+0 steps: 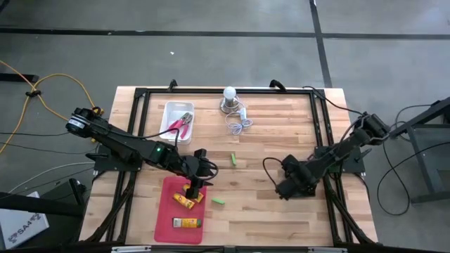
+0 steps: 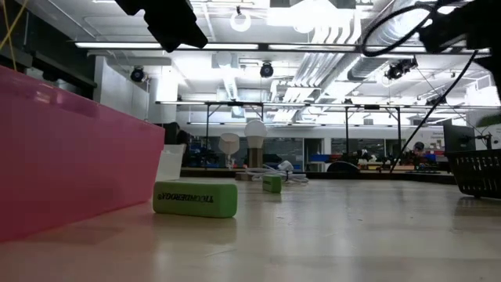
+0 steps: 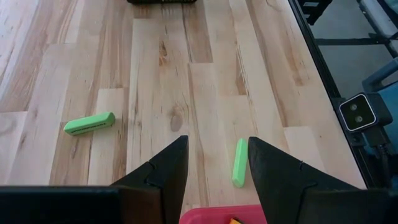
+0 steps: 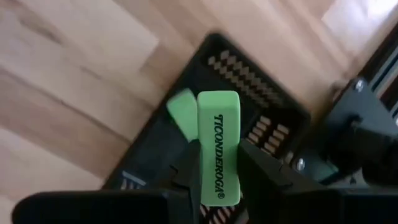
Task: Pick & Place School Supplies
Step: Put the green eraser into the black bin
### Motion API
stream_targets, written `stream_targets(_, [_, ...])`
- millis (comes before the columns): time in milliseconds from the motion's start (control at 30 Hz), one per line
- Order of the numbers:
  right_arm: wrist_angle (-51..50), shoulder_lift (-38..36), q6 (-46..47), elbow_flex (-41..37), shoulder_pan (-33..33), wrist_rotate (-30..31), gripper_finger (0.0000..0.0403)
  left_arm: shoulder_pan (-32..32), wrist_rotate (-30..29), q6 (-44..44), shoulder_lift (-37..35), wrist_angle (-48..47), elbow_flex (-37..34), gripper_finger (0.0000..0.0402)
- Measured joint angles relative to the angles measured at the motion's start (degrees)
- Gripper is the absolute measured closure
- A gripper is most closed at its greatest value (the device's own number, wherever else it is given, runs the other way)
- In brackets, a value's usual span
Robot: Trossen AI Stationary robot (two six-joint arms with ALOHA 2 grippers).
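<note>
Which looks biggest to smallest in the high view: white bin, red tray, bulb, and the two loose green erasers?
1. red tray
2. white bin
3. bulb
4. green erasers, one mid-table and one beside the tray: they look alike, so I won't rank them.

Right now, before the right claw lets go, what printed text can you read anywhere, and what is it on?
"TICONDEROGA": on the green eraser pinched in the right claw, above the black basket.
Dark lettering on the green eraser lying beside the pink bin in the low view: too blurred to read.
Label on the orange-yellow pieces in the pink bin: too small to read.
</note>
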Motion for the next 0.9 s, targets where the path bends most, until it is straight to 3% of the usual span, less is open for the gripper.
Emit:
stream_targets(233, [-0.2,0.0,1.5,-2.8,0.8,-8.5,0.0324,0.0,0.0,-0.9,0.0,0.0,0.0,0.0240])
stream_targets(900, [1.9,0.0,-0.1,-3.8,0.8,-7.2,0.0250,0.0,0.0,-1.1,0.0,0.0,0.0,0.0240])
